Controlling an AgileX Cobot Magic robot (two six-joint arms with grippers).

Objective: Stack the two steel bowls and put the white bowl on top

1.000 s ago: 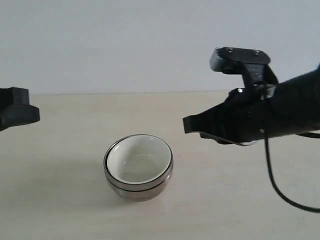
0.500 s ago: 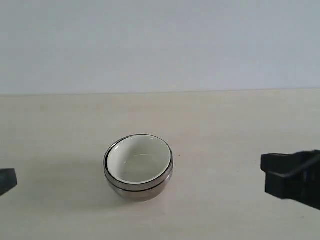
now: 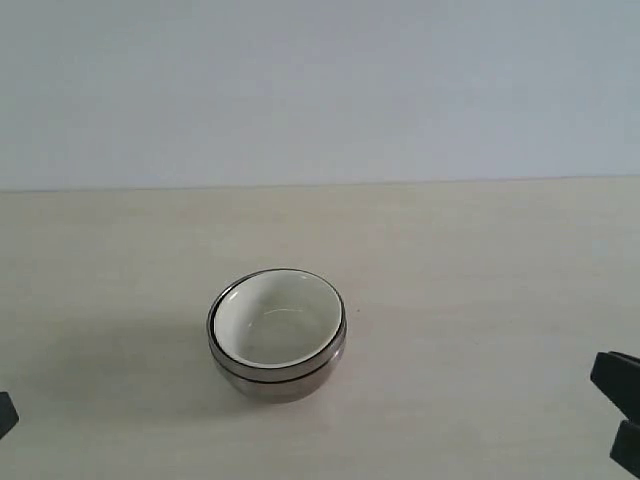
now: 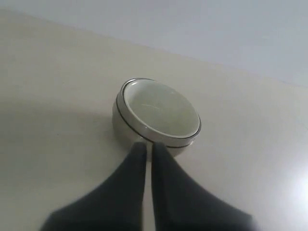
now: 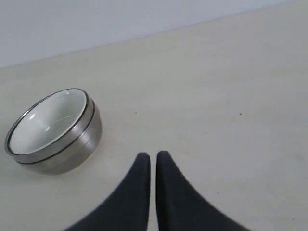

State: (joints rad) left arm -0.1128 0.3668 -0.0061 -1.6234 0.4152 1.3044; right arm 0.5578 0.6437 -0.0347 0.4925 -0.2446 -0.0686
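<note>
The white bowl (image 3: pixel 277 317) sits nested inside the stacked steel bowls (image 3: pixel 280 377) in the middle of the table; its white inside shows within the steel rims and outer wall. The same stack appears as white bowl (image 4: pixel 161 111) in steel bowls (image 4: pixel 121 127) and white bowl (image 5: pixel 45 120) in steel bowls (image 5: pixel 79 144). My left gripper (image 4: pixel 148 146) is shut and empty, its tips high over the table, well away from the stack. My right gripper (image 5: pixel 152 155) is shut and empty, off to the stack's side. In the exterior view only dark bits of the left gripper (image 3: pixel 5 412) and right gripper (image 3: pixel 620 408) show at the edges.
The pale wooden table (image 3: pixel 480 280) runs back to a plain light wall (image 3: pixel 320 90). Nothing else stands on it.
Both arms have pulled back and down toward the near corners; the right arm, high beside the stack a second ago, is now nearly out of the exterior view. The stack has not moved.
</note>
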